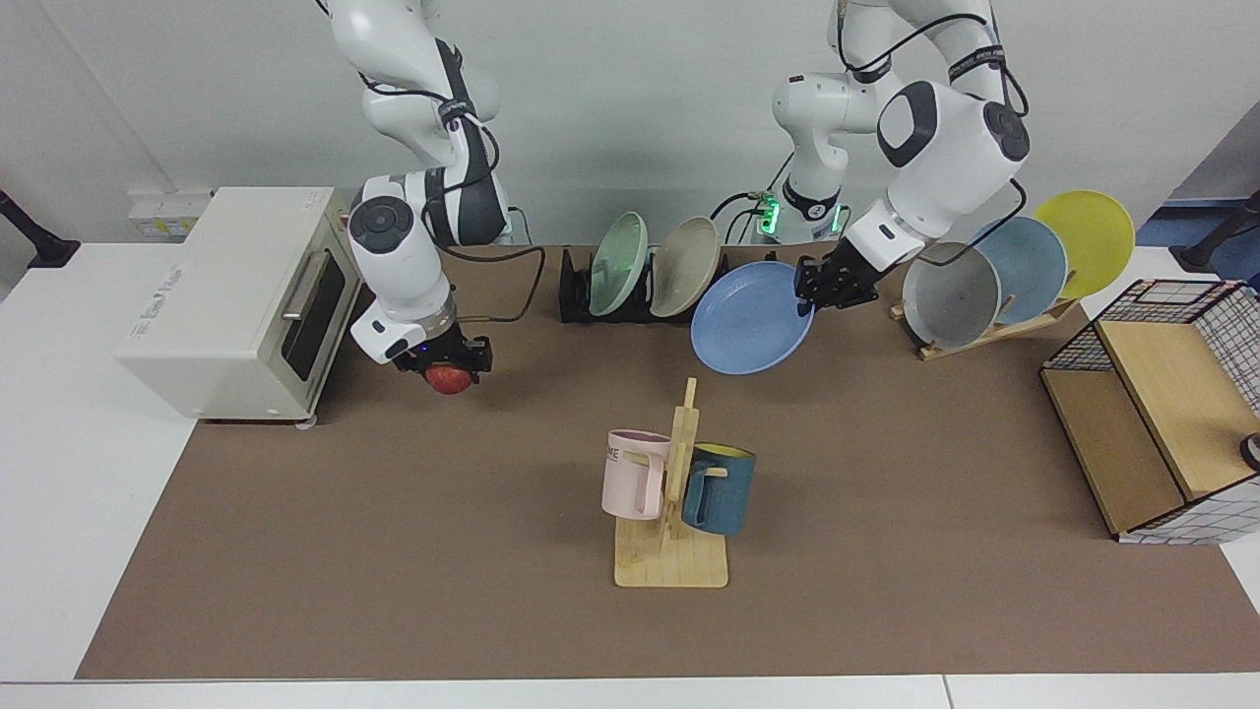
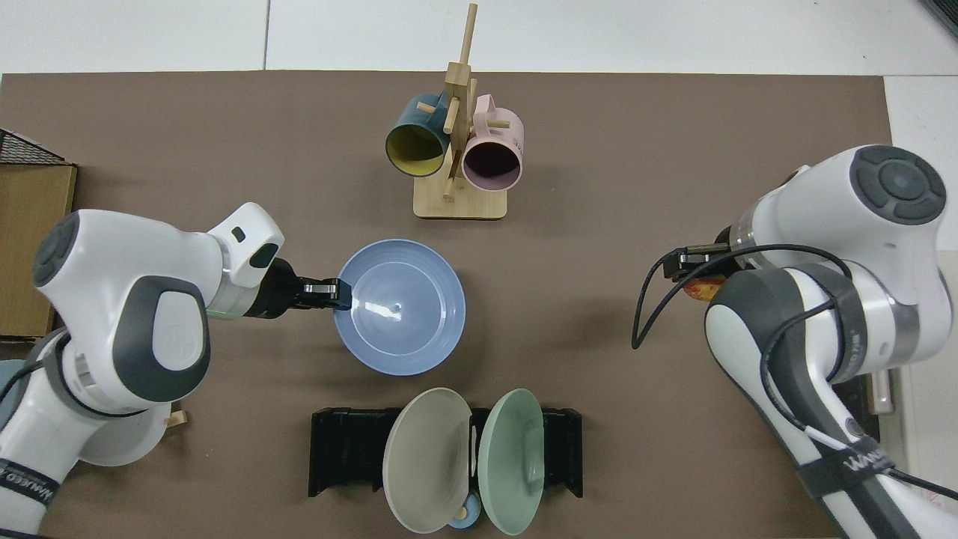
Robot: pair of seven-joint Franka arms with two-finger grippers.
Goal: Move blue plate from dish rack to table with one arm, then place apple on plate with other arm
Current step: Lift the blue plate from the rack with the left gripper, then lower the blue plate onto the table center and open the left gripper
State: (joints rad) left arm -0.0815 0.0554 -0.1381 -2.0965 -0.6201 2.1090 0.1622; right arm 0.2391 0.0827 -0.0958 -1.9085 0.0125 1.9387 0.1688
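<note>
Over by the white toaster oven [image 1: 231, 300] the right gripper [image 1: 445, 362] hangs well above the table [image 1: 394, 551], its fingers closed on the apple [image 1: 450, 379], which is clear of the brown mat; from above only a sliver of red and yellow fruit shows under the wrist [image 2: 702, 287]. Further along, at the back, the dish rack [image 1: 669, 295] has a pale green plate [image 1: 620, 262] and a beige plate [image 1: 685, 266] leaning in its slots, and its slot nearest the left arm stands open [image 2: 348, 449]. In front of it, nearer the middle, a wooden mug stand [image 1: 672, 522] carries a pink mug [image 1: 635, 473] and a dark blue mug [image 1: 719, 489]. Next comes the blue plate [image 1: 751, 317], out of the rack and held in the air above the mat between rack and mug stand, tilted a little with its hollow up; the left gripper [image 1: 822, 289] pinches its rim from the side with the fingers shut on the edge [image 2: 325, 292]. Past that, a slanted wooden rack [image 1: 984, 330] holds a grey [image 1: 950, 295], a sky-blue [image 1: 1024, 258] and a yellow plate [image 1: 1088, 236], and a wire-and-wood basket [image 1: 1162, 414] sits at the far end
</note>
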